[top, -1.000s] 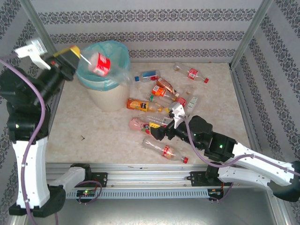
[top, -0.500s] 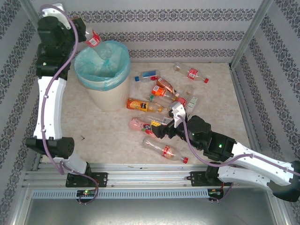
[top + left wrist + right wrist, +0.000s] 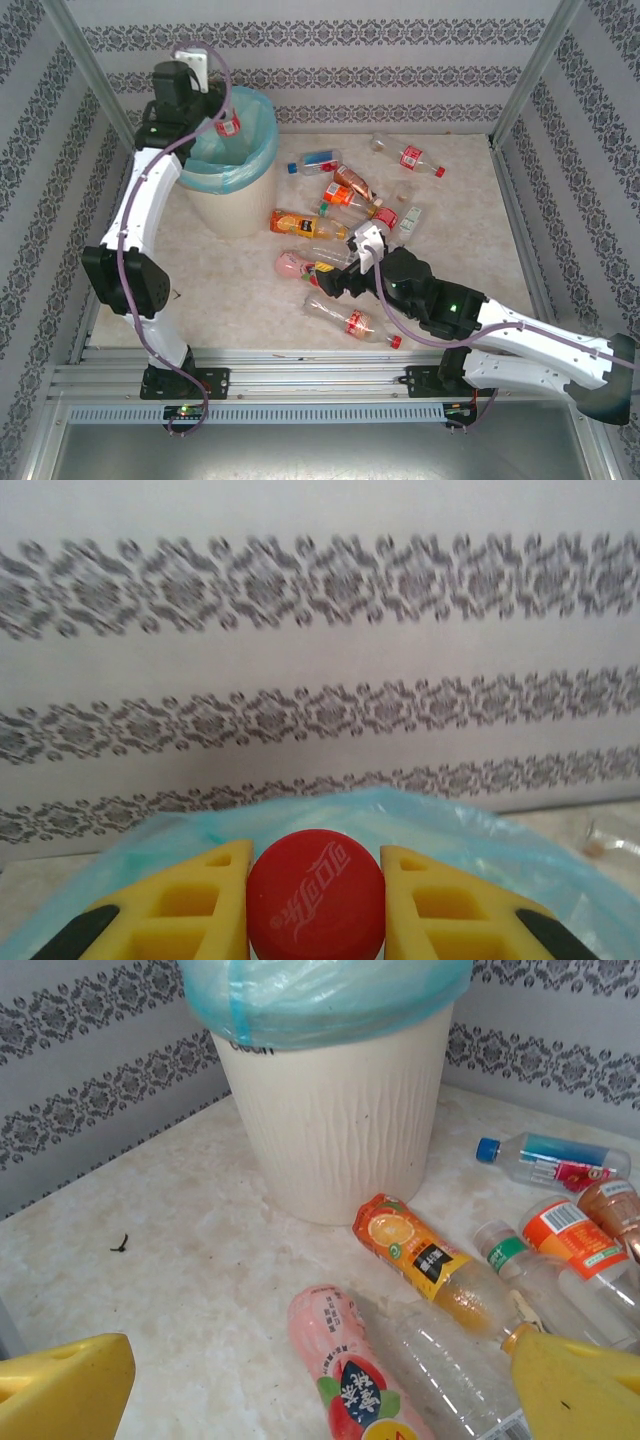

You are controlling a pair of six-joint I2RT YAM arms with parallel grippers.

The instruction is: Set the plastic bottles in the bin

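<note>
1. Step in hand: release. The left claw [image 3: 212,118] is clamped on a red-capped bottle [image 3: 315,898], held above the mouth of the bin [image 3: 228,205] at the far left
2. Next move: open the claw only once the bottle hangs fully inside the rim, so that it cannot bounce out
3. The right claw [image 3: 343,284] is spread wide, low over a pink bottle [image 3: 345,1370] lying on the worktop [image 3: 220,285]
4. The other plastic bottles [image 3: 345,195] lie loose, right of the bin

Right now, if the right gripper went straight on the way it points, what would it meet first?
Probably the bin, standing ahead of the open right gripper; the pink bottle and the clear bottle beside it lie lower.
</note>
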